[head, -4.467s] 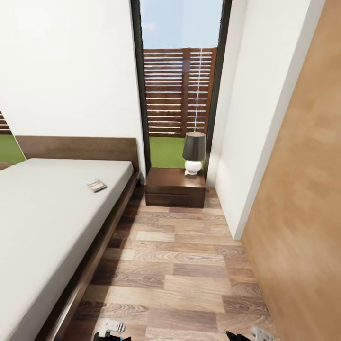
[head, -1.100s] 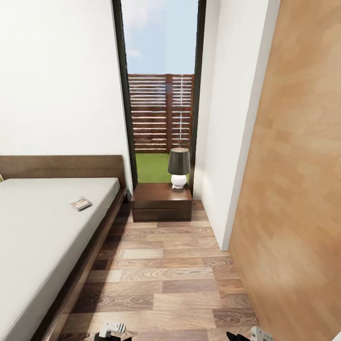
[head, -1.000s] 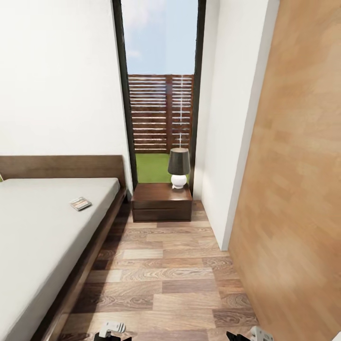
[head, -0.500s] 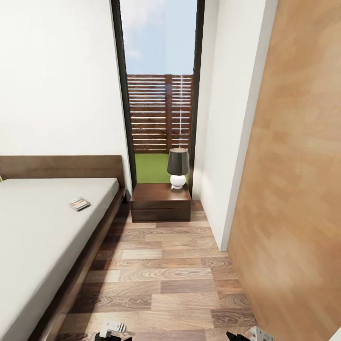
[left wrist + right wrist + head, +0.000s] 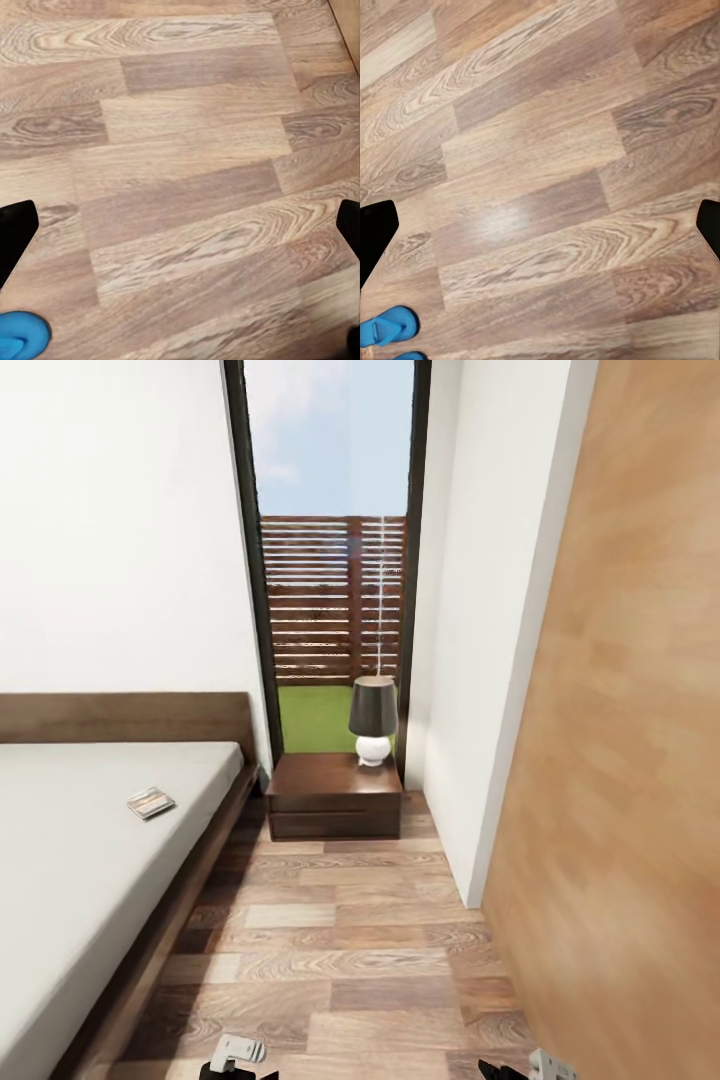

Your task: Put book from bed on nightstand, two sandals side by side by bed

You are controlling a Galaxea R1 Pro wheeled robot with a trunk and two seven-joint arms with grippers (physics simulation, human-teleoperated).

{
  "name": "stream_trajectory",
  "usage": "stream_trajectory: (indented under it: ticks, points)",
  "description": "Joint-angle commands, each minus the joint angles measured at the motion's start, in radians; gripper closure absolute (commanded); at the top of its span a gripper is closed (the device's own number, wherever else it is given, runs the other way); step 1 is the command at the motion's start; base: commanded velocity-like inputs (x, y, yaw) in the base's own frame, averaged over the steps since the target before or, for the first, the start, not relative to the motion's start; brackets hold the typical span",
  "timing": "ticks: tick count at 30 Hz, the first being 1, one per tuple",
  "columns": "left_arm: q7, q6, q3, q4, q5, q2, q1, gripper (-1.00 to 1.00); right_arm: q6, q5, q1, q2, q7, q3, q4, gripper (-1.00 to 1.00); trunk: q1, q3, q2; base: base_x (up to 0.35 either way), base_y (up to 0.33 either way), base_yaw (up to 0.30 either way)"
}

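the book (image 5: 151, 802) lies flat on the off-white mattress of the bed (image 5: 70, 860), near the headboard end and a little in from the mattress edge that faces the aisle. the nightstand (image 5: 334, 796) stands just beside the bed's head corner, against the tall dark-framed window (image 5: 330, 540), with a lamp (image 5: 371, 720) on the far part of its top, dark shade over a white base. wood-plank floor (image 5: 340, 950) runs between the bed and a tan wood-panelled wall (image 5: 630, 760).

head view: only small parts of the left tool (image 5: 237, 1052) and right tool (image 5: 548, 1064) show at the lower edge; their spread cannot be told there.

left wrist view: dark fingertips (image 5: 16, 232) sit at opposite edges of the picture, so the left tool is wide apart over bare planks; a bright blue sandal (image 5: 21, 337) shows partly at a corner.

right wrist view: right tool likewise wide apart, nothing between its fingertips (image 5: 375, 232); a blue sandal (image 5: 388, 327) lies on the floor, with a sliver of more blue at the edge beside it.
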Motion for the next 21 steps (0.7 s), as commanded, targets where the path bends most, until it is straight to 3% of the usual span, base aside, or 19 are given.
stream_trajectory:
  ticks: [1,13,21]
  points:
    - [-0.002,-0.004,0.008,0.001,-0.01,0.0,-0.001,-1.0,-0.002,-0.004,-0.001,0.0,0.005,-0.004,0.002,-1.0,0.0,-0.001,0.0,0.303,-0.069,0.0]
    - [-0.002,-0.004,0.008,0.001,-0.01,0.001,-0.001,-1.0,-0.002,-0.004,-0.001,0.0,0.005,-0.004,0.002,-1.0,0.0,-0.001,0.0,0.119,-0.037,0.0]
    - [-0.002,-0.004,0.01,0.001,-0.009,0.001,-0.001,-1.0,-0.002,-0.004,-0.001,0.0,0.005,-0.004,0.002,-1.0,0.0,-0.001,0.0,0.282,-0.041,0.0]
